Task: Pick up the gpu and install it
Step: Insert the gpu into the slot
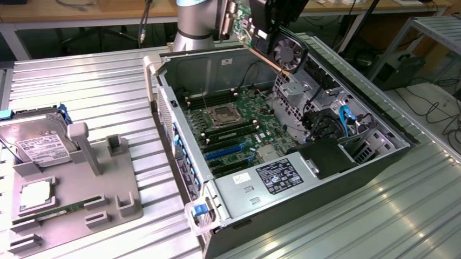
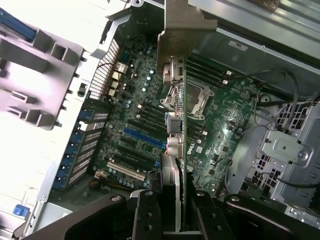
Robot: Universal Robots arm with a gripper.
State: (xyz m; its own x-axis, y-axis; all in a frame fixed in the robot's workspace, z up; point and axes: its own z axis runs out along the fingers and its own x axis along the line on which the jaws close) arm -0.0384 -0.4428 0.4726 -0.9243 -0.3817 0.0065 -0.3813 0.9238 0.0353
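While the hand [image 2: 177, 210] clenches the gpu [image 2: 176, 125] edge-on between its fingers, the card hangs above the open case [image 1: 403, 135]. It is over the motherboard [image 2: 145, 100] and appears to touch nothing. Doing this step well likely means lining the card's lower edge up with the blue slot [image 2: 145, 139]. The silver bracket [image 2: 182, 35] should face the vented rear wall [image 2: 102, 75], with the card held square rather than tilted and clear of the drive cage [image 2: 280, 150] and cables.

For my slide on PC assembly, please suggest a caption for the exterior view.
Gripper holds the gpu above the open computer case and its motherboard; card not yet installed.
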